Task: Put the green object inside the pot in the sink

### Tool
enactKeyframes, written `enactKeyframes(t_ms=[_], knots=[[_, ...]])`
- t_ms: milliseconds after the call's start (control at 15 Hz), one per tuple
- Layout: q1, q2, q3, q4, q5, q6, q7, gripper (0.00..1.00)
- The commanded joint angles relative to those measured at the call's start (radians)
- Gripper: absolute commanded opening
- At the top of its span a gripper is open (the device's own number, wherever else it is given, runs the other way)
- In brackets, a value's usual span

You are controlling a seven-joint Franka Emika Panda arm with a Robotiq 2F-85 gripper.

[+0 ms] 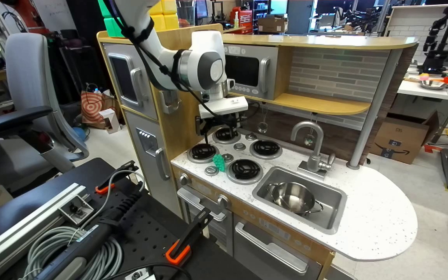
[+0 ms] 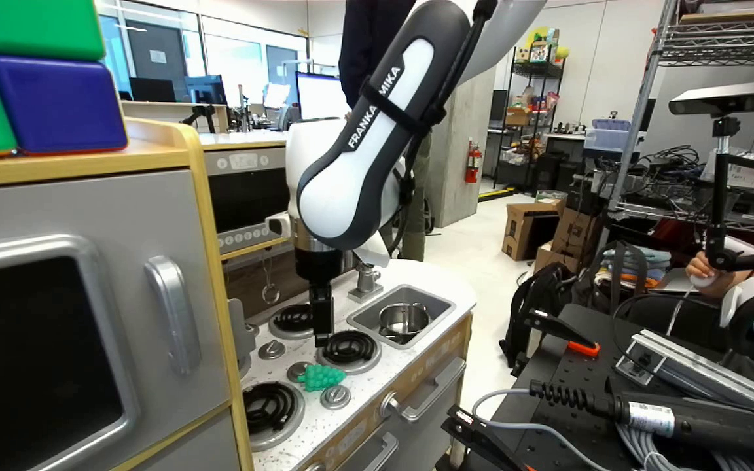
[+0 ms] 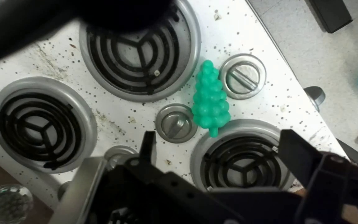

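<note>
Counter: white, dark-speckled; one end rounded, the other against a toy refrigerator.

Coil burners: four, black, in the refrigerator half; two toward the front edge, two toward the back.

Toy grape bunch: one, bright green, lying on the counter near the front edge, toward the refrigerator end, between two silver knobs; tip toward the rounded end, stem overlapping a coil burner's rim in the wrist view.

Sink: one, rectangular, grey metal, let into the counter by the front edge, between the burners and the rounded end.

Pot: one, silver metal, two-handled, mouth up, inside the sink.

Gooseneck faucet: one, grey, behind the sink, toward the back edge.

Tool: one, two-fingered, black, above the burners at the refrigerator end, apart from the grape bunch; fingers spread wide.
</note>
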Motion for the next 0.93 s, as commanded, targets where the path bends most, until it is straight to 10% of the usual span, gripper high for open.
enactKeyframes(t_ms=[0, 667, 733, 867], knots=[[0.015, 0.133, 0.013, 0.113, -0.003, 0.022, 0.024, 1.00], [0.069, 0.357, -0.006, 0.330, -0.019, -0.007, 0.076, 1.00], [0.069, 0.364, -0.006, 0.341, -0.019, -0.011, 0.076, 0.75], [0.072, 0.365, -0.009, 0.347, -0.019, -0.026, 0.077, 0.69]])
